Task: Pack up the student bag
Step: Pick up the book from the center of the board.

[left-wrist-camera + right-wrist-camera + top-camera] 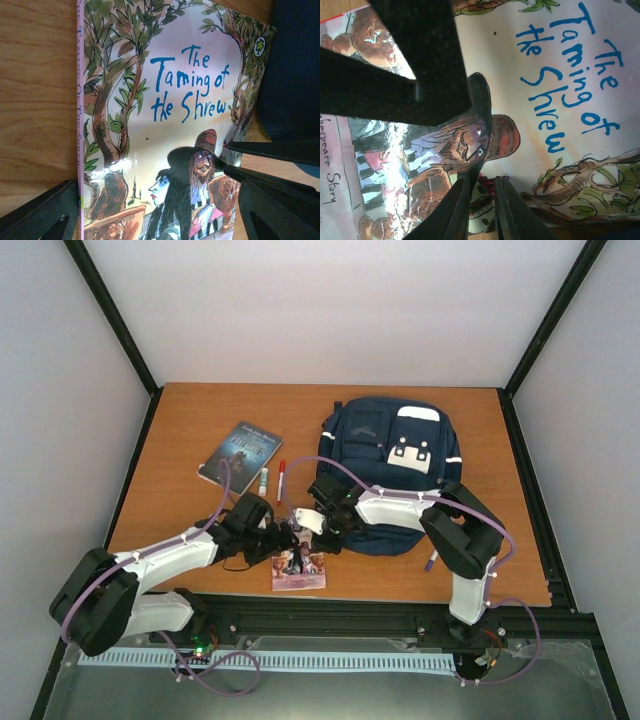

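Wooden table (170,420) enclosed by white walls and a black frame. The student bag (365,445) lies flat at far right-centre, just behind a picture book (298,575), "The Taming of the Shrew", near the front edge. Left gripper (150,210): jaws spread wide, straddling the cover. Right gripper (486,180): jaws drawn almost together, tips over the cover's bag-side edge; whether they pinch it cannot be told.
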`<state>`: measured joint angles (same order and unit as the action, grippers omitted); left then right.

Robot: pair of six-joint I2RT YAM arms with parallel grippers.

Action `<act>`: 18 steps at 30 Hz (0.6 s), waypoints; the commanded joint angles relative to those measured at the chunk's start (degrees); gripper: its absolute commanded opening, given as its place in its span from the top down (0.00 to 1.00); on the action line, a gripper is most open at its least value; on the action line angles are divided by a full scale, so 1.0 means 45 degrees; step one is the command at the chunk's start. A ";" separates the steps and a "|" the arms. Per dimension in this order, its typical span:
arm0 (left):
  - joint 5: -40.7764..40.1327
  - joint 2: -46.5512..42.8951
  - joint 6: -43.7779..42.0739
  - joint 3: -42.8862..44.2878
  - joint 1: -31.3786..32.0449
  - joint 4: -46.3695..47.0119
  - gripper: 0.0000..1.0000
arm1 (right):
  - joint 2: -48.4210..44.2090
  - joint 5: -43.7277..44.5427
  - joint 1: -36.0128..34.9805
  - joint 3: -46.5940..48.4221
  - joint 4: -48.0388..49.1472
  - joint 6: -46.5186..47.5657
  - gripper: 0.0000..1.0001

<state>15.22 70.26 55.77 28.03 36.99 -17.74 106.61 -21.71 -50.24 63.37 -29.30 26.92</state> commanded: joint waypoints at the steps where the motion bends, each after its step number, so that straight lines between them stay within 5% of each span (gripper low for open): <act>1: 0.0968 0.0570 0.0658 -0.0507 0.0122 0.1025 0.13 | 0.1503 0.1131 -0.0094 -0.0426 -0.0415 -0.0087 0.85; 12: 0.0931 -0.3775 0.1241 -0.1199 0.0100 0.2899 0.28 | 0.1571 0.0970 -0.0086 -0.0359 -0.0434 -0.0241 0.85; 18: 0.1110 -0.3952 0.1557 -0.1410 0.0080 0.3263 0.35 | 0.1571 0.0862 -0.0086 -0.0294 -0.0495 -0.0264 0.84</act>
<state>17.12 51.94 61.01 20.93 36.93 -10.17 107.68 -21.30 -49.98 64.93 -29.30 26.30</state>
